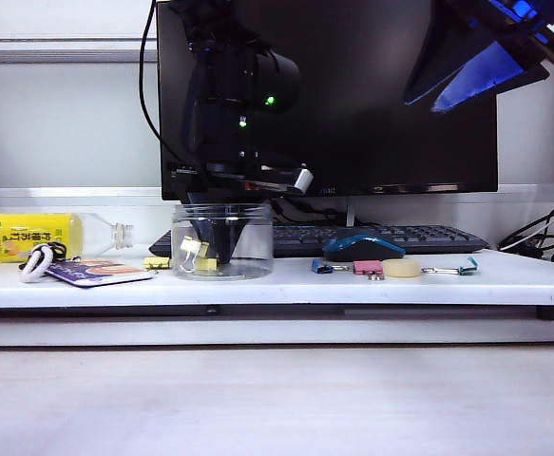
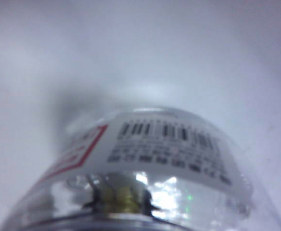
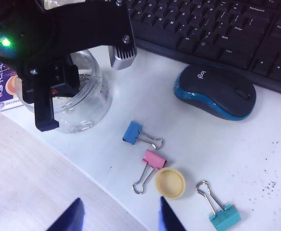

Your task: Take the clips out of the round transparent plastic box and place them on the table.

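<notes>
Carefully now: my left claw (image 1: 210,249) reaches inside the round transparent plastic box (image 1: 222,241) among the clips (image 1: 195,250); grip unclear. Right claw (image 3: 118,216) hangs apart beside the box.

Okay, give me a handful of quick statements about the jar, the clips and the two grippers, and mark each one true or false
1. The left gripper reaches down inside the round transparent plastic box. True.
2. The right gripper is down on the table beside the mouse. False: it hangs high above the table, jaws wide open and empty.
3. A pale-yellow clip is inside the box. True.
4. The blue clip and pink clip lie inside the box. False: they lie on the table outside it, near the small yellow cap.
5. The box lies on its side. False: it stands upright.
</notes>
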`<state>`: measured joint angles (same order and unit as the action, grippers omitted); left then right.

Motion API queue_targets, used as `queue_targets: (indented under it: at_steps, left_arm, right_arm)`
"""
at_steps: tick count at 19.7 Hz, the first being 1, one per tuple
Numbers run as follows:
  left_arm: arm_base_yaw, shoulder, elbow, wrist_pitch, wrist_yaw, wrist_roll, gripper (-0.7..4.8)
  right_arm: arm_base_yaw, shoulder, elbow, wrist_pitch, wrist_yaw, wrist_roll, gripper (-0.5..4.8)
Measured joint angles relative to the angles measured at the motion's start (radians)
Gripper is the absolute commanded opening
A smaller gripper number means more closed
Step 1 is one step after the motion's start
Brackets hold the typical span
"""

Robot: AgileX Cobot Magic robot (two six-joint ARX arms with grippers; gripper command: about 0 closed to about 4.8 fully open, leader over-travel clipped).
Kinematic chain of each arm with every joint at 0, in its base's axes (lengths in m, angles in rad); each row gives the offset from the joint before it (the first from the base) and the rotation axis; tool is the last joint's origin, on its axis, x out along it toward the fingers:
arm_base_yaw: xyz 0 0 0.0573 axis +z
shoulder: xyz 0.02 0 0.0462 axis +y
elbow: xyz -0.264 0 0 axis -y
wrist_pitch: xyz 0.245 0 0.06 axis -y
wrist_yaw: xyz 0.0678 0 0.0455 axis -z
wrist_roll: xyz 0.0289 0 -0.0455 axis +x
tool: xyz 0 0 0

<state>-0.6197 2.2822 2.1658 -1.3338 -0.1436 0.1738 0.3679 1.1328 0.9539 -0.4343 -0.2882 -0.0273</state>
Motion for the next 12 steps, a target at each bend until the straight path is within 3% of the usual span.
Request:
queue_targets:
  at_steps: [3, 12]
  left_arm:
    - [0.000, 0.002, 0.000, -0.010, 0.000, -0.026, 1.54]
    - [0.000, 0.006, 0.000, -0.013, 0.000, -0.032, 1.52]
  right_arm:
    - [0.000, 0.000, 0.000, 0.000, 0.000, 0.000, 2.03]
    - [0.000, 0.000, 0.000, 0.000, 0.000, 0.000, 2.03]
